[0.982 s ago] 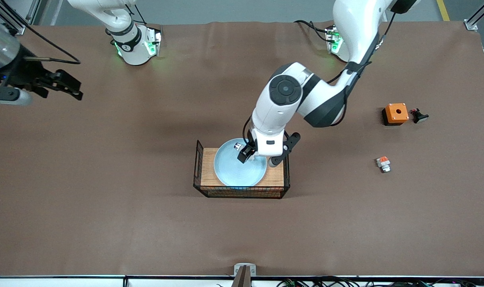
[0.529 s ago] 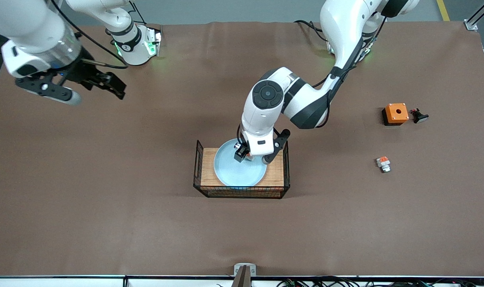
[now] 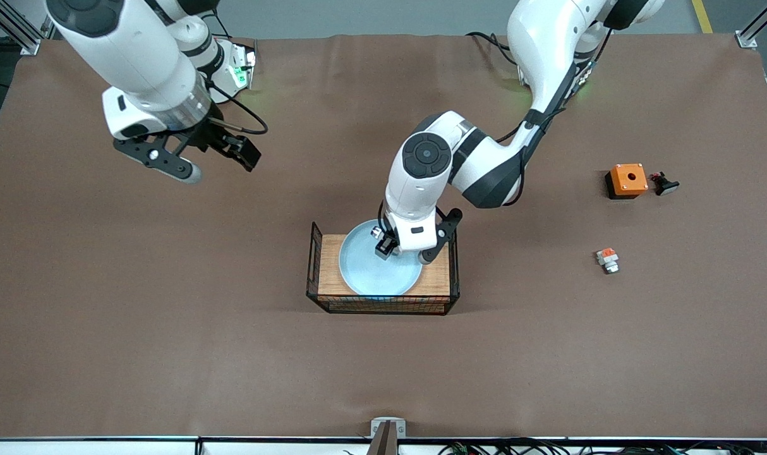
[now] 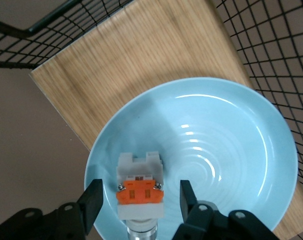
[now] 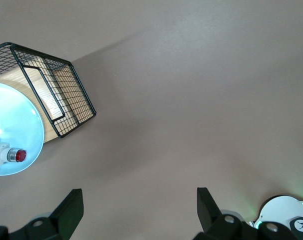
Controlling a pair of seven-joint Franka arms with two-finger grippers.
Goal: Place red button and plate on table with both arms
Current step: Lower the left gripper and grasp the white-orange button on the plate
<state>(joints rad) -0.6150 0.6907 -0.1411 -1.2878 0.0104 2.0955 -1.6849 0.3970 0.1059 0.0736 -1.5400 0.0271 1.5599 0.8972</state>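
Observation:
The pale blue plate (image 3: pixel 371 275) lies on the wood-topped wire rack (image 3: pixel 330 265) in the middle of the table (image 3: pixel 169 316). The red button (image 3: pixel 377 232), white with an orange block, lies on the plate near its rim; in the left wrist view (image 4: pixel 139 197) it shows between the fingers. My left gripper (image 3: pixel 384 247) (image 4: pixel 140 190) is low over the plate, open, with a gap between each finger and the button. My right gripper (image 3: pixel 247 158) (image 5: pixel 139 200) is open and empty in the air over bare table, toward the right arm's end from the rack. The right wrist view also shows the plate (image 5: pixel 11 125) and the button (image 5: pixel 4 155).
The rack has raised black wire sides (image 4: pixel 271 45) round the plate. Toward the left arm's end of the table are an orange cube box (image 3: pixel 627 180), a small black part (image 3: pixel 664 184) beside it, and a shorter white-and-orange part (image 3: pixel 607 259).
My right arm has swung in from the table's edge toward the rack. My left gripper has shifted over the plate and now straddles the button.

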